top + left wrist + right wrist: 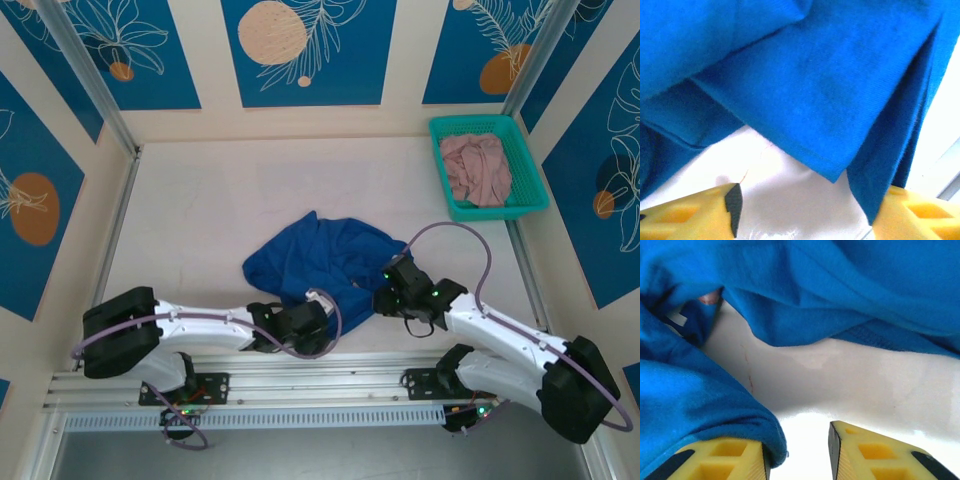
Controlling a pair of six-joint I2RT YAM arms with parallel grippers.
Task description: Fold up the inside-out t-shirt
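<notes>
The inside-out t-shirt (320, 255) lies crumpled in a royal-blue heap near the middle of the table's front half. My left gripper (306, 322) sits at its near edge and my right gripper (386, 297) at its near right edge. In the left wrist view the t-shirt (815, 75) hangs in folds above the left gripper (807, 220), whose yellow fingers stand wide apart; a hem drapes against the right finger (915, 215). In the right wrist view the t-shirt (840, 285) bunches over the left finger (715, 460) of the right gripper (797, 460), with bare table showing between the open jaws.
A teal basket (440, 170) stands at the back right with a dusty-pink garment (478, 168) in it. The white table (200, 200) is walled at the back and sides, with a metal rail along the near edge.
</notes>
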